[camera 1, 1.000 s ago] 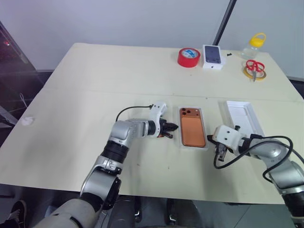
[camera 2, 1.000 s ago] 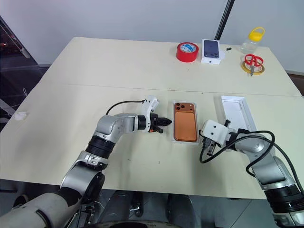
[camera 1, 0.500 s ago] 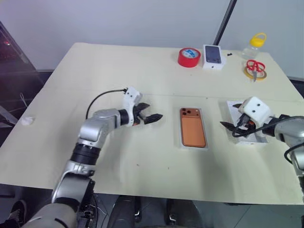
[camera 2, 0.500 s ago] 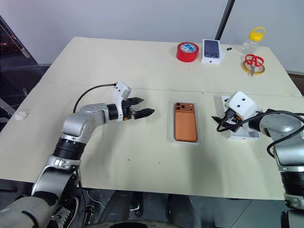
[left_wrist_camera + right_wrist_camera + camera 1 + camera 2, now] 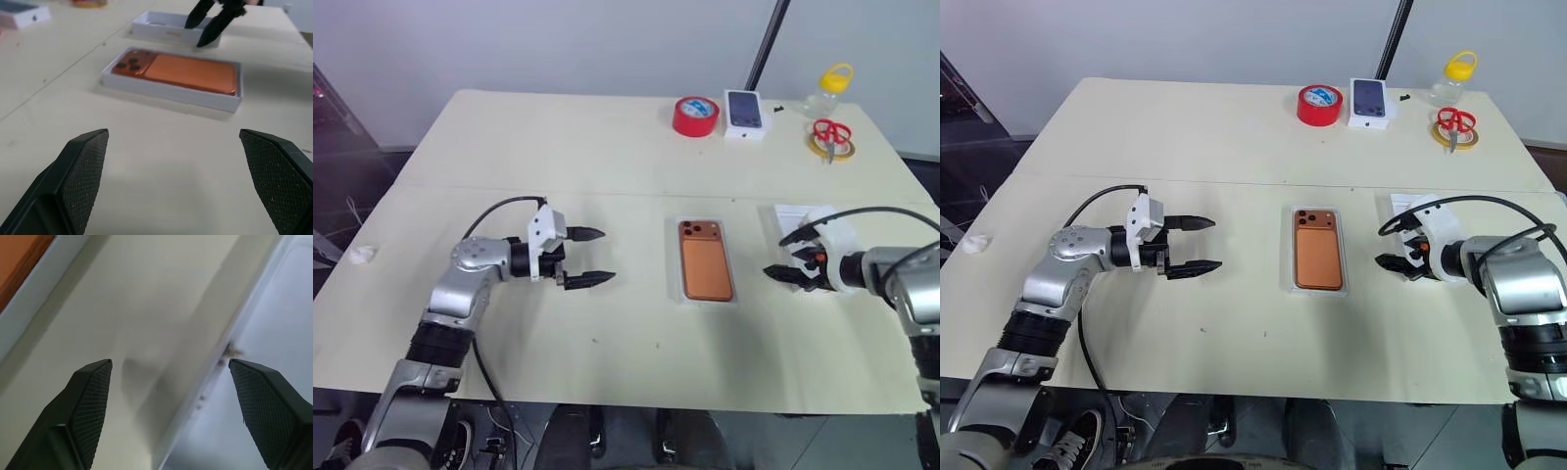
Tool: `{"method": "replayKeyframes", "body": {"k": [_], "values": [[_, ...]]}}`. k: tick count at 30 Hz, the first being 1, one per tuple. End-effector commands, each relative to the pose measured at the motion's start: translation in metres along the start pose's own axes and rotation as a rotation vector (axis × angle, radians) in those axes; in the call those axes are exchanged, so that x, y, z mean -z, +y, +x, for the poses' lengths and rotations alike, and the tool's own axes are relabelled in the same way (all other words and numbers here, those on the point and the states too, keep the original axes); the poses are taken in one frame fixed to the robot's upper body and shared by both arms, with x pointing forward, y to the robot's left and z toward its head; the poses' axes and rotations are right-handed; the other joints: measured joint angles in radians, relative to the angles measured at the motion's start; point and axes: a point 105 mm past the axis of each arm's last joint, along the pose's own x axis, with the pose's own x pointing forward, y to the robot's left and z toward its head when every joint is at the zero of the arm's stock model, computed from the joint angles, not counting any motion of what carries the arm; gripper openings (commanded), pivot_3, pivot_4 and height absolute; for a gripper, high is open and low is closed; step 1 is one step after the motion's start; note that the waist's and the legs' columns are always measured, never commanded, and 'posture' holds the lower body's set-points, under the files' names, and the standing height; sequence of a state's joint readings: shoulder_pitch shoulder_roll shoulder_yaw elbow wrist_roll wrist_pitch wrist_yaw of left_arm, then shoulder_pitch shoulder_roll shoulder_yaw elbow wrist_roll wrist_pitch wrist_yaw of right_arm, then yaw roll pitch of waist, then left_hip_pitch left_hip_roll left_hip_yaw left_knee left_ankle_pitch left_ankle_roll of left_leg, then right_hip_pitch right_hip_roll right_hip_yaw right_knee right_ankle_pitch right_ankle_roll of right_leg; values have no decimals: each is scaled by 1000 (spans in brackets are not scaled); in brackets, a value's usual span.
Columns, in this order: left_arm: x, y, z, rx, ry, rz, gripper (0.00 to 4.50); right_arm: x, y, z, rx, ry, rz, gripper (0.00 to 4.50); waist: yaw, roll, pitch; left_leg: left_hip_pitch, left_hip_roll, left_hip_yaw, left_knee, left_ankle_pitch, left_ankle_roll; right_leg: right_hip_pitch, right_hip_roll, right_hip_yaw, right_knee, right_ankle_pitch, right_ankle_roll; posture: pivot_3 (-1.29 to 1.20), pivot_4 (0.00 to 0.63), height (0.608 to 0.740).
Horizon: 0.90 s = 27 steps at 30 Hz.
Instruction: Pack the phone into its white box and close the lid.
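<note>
phone (image 5: 706,273): lies flat inside the white box (image 5: 674,286), back up, camera cluster at the far corner; it sits fully within the thin walls, near the middle of the table (image 5: 558,147).
white box: open on top, no cover on it; its long sides run away from the robot.
lid (image 5: 161,30): lies on the table to the right of the box, apart from it, inner white face up (in the head views the right arm hides most of it, with a corner showing past the wrist).
right gripper (image 5: 789,271): jaws spread, nothing between them; it hangs at the lid's near left edge, and the wrist view looks down on that edge with bare table on one side and the lid's white inside on the other. Whether a finger touches the rim I cannot tell.
left gripper (image 5: 588,258): jaws wide apart and empty, pointing across the table toward the box, well apart from it, with bare table between.
done so far: by my reading, the first half of the job is finished, since the phone is seated in its box.
left to do: the lid must be picked up, turned so its plain face goes down, set squarely over the box and pressed home; none of that is begun.
bystanders: red tape roll (image 5: 694,117), a smaller white box with a dark phone picture (image 5: 744,113), scissors (image 5: 828,136) and a yellow-capped bottle (image 5: 828,88) stand along the far edge, well clear of the work.
</note>
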State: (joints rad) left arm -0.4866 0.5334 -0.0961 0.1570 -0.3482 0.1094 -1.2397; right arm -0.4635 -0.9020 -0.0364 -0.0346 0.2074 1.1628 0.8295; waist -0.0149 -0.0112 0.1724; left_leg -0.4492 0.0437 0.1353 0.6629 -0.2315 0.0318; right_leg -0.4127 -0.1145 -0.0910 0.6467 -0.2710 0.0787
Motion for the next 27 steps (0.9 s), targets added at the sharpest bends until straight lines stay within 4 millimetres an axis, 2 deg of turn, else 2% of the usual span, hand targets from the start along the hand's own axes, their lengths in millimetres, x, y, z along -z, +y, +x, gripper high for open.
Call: {"method": "replayKeyframes", "body": {"k": [1, 12, 15, 21, 27], "values": [[-15, -3, -3, 22, -62, 90, 4500, -8, -1, -7, 2, 52, 32, 3972, 0, 0, 0, -1, 0, 0, 0, 0, 0, -1, 0, 0, 0, 0, 0, 0, 150, 723], [-16, -9, 0, -28, -91, 129, 4500, -19, 1, 6, 6, 144, 202, 3972, -2, 1, 0, -13, 0, 1, 2, 1, 2, -12, 1, 0, 2, 1, 2, 0, 150, 723], [-15, -14, 2, -43, -95, 116, 4500, -17, -5, 11, 44, 154, 242, 3089, -5, 0, 0, -12, 0, 1, 3, 1, 2, -11, 1, -1, 3, 2, 4, 0, 150, 723], [-16, -15, 0, -72, -97, 108, 4500, -5, -14, 18, 96, 183, 269, 76, -4, 0, -1, -11, 0, 1, 3, 2, 3, -11, 2, -2, 4, 3, 3, 0, 150, 723], [-17, -13, -3, -75, -90, 95, 4500, -16, -6, 20, 64, 121, 326, 76, -6, -3, -2, -11, 1, 1, 4, 2, 3, -10, 3, -2, 4, 3, 4, 0, 150, 723]]}}
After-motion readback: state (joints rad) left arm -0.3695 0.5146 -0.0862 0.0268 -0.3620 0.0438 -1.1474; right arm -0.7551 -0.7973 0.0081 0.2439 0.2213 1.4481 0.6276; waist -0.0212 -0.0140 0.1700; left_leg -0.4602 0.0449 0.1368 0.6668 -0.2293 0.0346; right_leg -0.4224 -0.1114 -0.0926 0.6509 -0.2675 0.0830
